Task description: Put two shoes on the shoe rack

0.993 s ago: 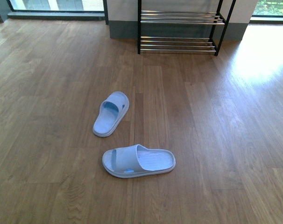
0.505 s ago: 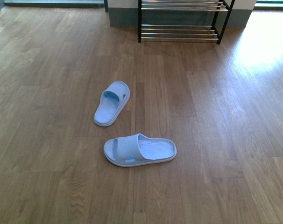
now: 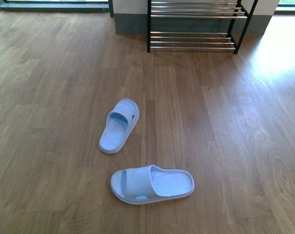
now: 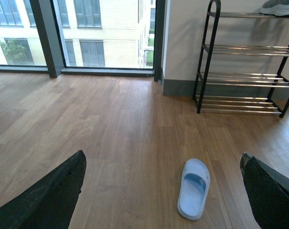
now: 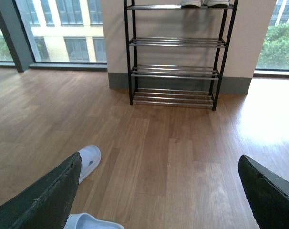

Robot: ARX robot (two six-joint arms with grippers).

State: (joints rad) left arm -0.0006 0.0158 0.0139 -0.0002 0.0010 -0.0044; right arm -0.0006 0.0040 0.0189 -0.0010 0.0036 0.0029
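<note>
**Front view.**
- Rack [image 3: 193,41]: at the far edge of the floor [image 3: 245,146]. Only its two lower tiers show, and both are bare.
- Shoes: the two blue slides on the floor.
- Far slide [image 3: 119,126] and near slide [image 3: 152,184]: on the floor, well apart from the rack. They are the task's items.
- Tools: neither is in view.

**Left wrist view.**
- Rack: seen up to its top tier.
- Other shoes: one grey upper shows on the top tier, cut by the picture's edge. A second cannot be told here.
- Left tool [image 4: 163,160]: fingers [image 4: 51,193] are spread wide, with nothing between them and touching nothing. A slide [image 4: 194,188] lies on the floor beyond the gap.

**Right wrist view.**
- Rack: four tiers, the lower three bare.
- Other shoes: two white soles sit side by side on the top tier, with the uppers cut off.
- Progress: not yet begun. Both slides are still on the floor, and both are left to place.
- Right tool [image 5: 159,160]: spread wide, empty, touching nothing. Parts of both slides show on the floor near one finger.
</note>
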